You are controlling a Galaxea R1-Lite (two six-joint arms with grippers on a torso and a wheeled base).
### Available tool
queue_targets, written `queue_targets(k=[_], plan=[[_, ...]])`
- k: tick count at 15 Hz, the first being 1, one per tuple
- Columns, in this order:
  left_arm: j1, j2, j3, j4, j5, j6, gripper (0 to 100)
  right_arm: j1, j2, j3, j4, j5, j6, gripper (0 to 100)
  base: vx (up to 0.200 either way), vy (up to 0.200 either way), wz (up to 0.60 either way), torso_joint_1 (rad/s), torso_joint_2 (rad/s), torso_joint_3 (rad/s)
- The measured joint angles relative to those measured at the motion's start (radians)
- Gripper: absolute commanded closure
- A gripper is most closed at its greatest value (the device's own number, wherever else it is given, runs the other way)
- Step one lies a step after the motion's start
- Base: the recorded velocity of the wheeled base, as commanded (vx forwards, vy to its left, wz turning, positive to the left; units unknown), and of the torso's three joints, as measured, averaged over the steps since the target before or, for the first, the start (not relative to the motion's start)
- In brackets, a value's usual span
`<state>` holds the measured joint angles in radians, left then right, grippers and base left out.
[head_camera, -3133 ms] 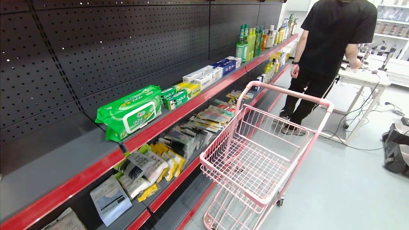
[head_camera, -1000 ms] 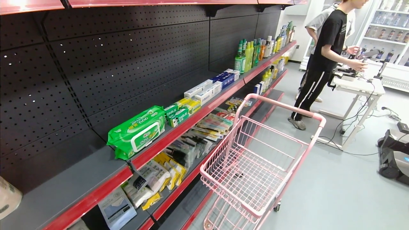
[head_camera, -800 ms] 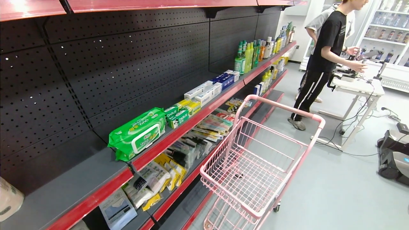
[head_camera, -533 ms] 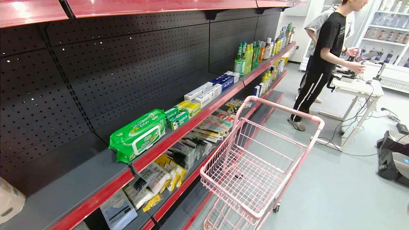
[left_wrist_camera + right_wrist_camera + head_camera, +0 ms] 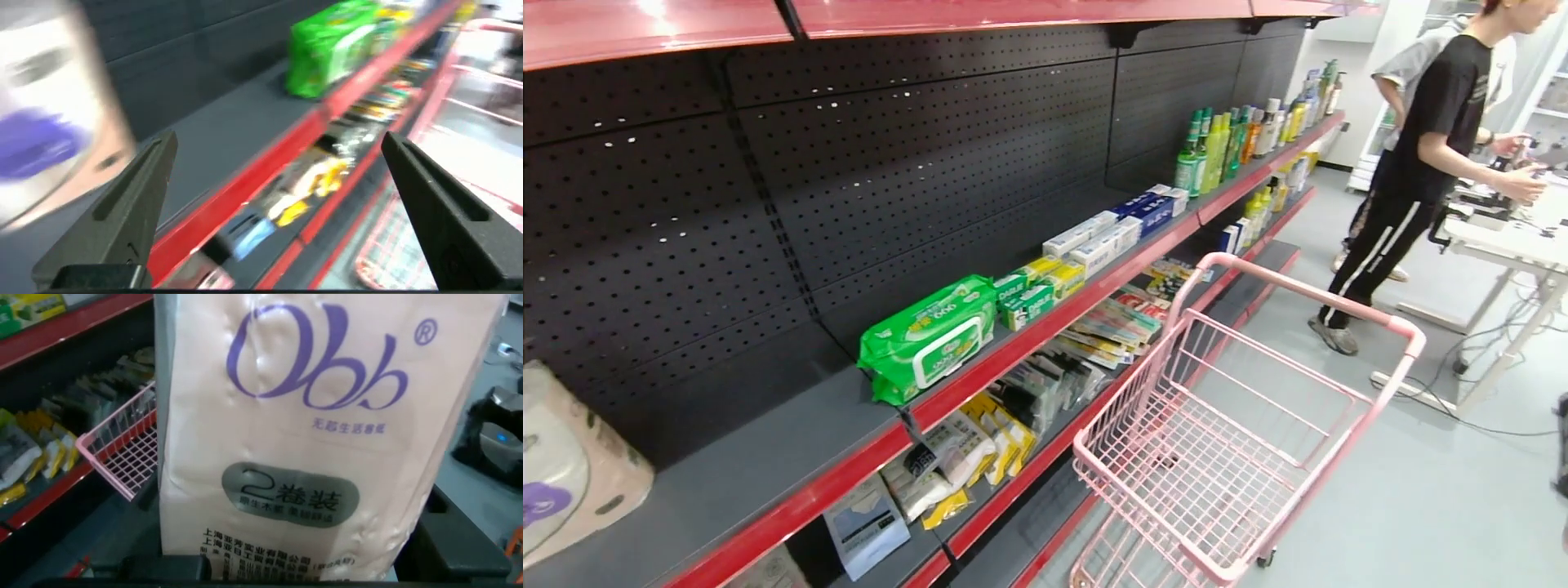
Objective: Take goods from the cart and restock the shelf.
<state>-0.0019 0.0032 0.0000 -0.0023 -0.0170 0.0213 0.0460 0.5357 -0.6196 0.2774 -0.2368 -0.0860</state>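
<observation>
Though cropped, tissue pack (image 5: 572, 465) on shelf (image 5: 752, 441), left pincer (image 5: 278, 147) spread wide

Shelf (image 5: 768, 457) in front of me: grey deck, red lip. On it, from my left: 1 paper-roll pack (image 5: 564, 465), 1 green wipes pack (image 5: 931, 336), toothpaste boxes (image 5: 1045, 286), bottles (image 5: 1217, 147) far end.

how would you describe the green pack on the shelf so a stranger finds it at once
Start at the red-edged shelf beside the pink cart. The green pack lies left of the small boxes: the only soft green bag there.
</observation>
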Motion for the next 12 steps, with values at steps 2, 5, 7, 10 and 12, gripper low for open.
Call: queue_targets(k=[2,5,7,10,12], plan=[[0.000,-0.001,0.000,0.000,0.000,-0.001,0,0.000,0.000,0.000,0.000,-0.001,-0.002,100,0.000,0.000,0.60,0.000,0.00,0.002],[0.001,-0.002,0.000,0.000,0.000,-0.002,0,0.001,0.001,0.000,0.000,0.000,-0.003,100,0.000,0.000,0.60,-0.004,0.00,-0.001],[0.001,-0.002,0.000,0.000,0.000,-0.002,0,0.001,0.001,0.000,0.000,-0.001,-0.004,100,0.000,0.000,0.60,0.002,0.00,-0.005],[0.001,-0.002,0.000,0.000,0.000,-0.002,0,0.001,0.000,0.000,0.000,-0.001,-0.007,100,0.000,0.000,0.60,-0.002,0.00,0.009],[0.001,-0.002,0.000,0.000,0.000,-0.001,0,0.001,-0.003,0.000,-0.001,-0.001,-0.017,100,0.000,0.000,0.60,0.002,0.00,0.009]])
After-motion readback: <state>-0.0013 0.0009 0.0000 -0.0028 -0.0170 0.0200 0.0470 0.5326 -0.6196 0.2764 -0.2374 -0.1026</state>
